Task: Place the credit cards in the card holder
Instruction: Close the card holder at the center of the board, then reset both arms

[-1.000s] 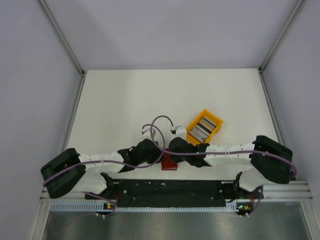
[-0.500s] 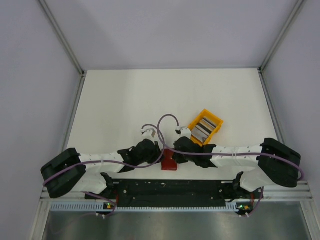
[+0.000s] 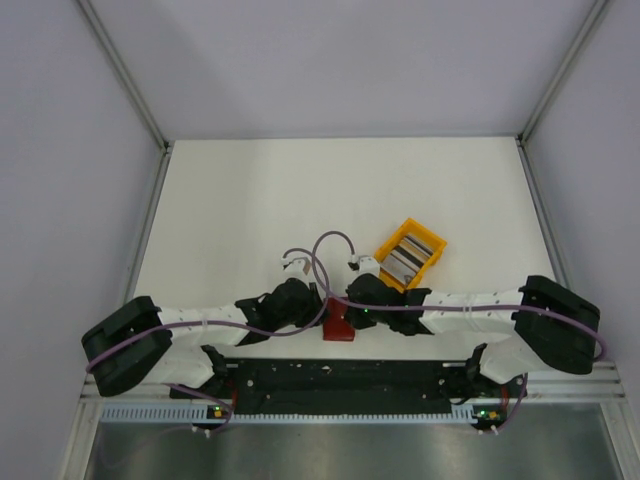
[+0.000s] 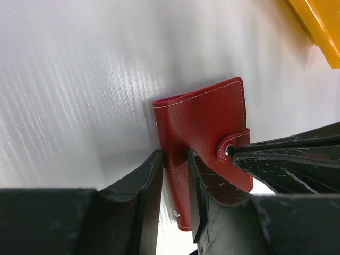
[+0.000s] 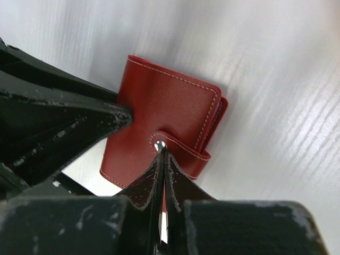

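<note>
- Wallet work at the near edge of the table [image 3: 250, 200]: the card holder [image 4: 204, 133] sits folded between my two grippers, and its snap tab [image 5: 180, 150] appears fastened.
- My left gripper [image 4: 175, 159] clamps one side edge of the card holder, a finger on each face.
- My right gripper [image 5: 161, 155] is fully closed, tips meeting at the tab's stud; whether they pinch the tab I cannot tell.
- The cards [image 3: 405, 258] stand in the yellow bin [image 3: 432, 240] just beyond.
- The card holder looks light, soft and bendy, with a slick skin. I judge the stitched edge the firmest hold and the tab's free tip the place to peel the snap.
</note>
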Motion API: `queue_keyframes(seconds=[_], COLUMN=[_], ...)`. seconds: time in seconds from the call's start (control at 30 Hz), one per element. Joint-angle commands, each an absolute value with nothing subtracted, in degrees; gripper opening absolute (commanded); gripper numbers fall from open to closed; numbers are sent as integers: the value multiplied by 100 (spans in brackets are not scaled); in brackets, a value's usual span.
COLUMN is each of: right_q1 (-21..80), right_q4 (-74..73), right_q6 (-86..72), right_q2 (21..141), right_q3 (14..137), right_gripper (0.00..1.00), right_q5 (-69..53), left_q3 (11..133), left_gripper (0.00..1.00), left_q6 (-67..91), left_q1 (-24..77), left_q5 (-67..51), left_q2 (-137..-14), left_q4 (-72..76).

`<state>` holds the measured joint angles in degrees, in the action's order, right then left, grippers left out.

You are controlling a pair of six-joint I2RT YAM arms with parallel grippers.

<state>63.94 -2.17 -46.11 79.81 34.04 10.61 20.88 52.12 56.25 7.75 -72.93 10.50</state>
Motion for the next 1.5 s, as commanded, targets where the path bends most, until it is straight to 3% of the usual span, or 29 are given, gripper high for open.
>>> queue_keyframes(seconds=[0.0, 0.23, 0.43, 0.57, 0.77, 0.93, 1.07, 1.13, 1.47], right_q1=[6354, 6337, 6162, 5924, 5416, 3477, 1639, 1206, 1134], right_q4=[-421, -685, -905, -1405, -2810, -3480, -3446, -3322, -2313], right_q6=[-4562, -4263, -4262, -4394, -4553, -4018, -3429, -3261, -3331], right_q2=[8349, 8044, 6875, 6005, 4083, 2735, 3021, 3495, 4394], right_q3=[3788, 3903, 3490, 3156, 3024, 2927, 2988, 3119, 3148], right_gripper=[0, 4, 38, 53, 83, 93, 97, 99, 99], right_q5=[1160, 1318, 1503, 1748, 2662, 2392, 1268, 1046, 3074], left_q3=[1960, 2091, 2566, 2900, 3067, 3321, 3735, 3840, 4315], left_gripper=[32, 47, 83, 98, 98, 98, 98, 98, 98], left_q6=[5177, 5186, 5115, 5168, 5019, 4343, 4070, 4017, 3850], left_q1=[5625, 5625, 5608, 5493, 4239, 2621, 2197, 2197, 2197], left_q5=[800, 905, 1616, 2082, 1899, 1565, 1765, 1942, 2390], left_q2=[-7436, -7260, -6672, -6259, -5582, -4958, -4957, -5036, -5572], left_q4=[615, 265, -833, -1712, -2557, -2909, -2936, -2839, -2566])
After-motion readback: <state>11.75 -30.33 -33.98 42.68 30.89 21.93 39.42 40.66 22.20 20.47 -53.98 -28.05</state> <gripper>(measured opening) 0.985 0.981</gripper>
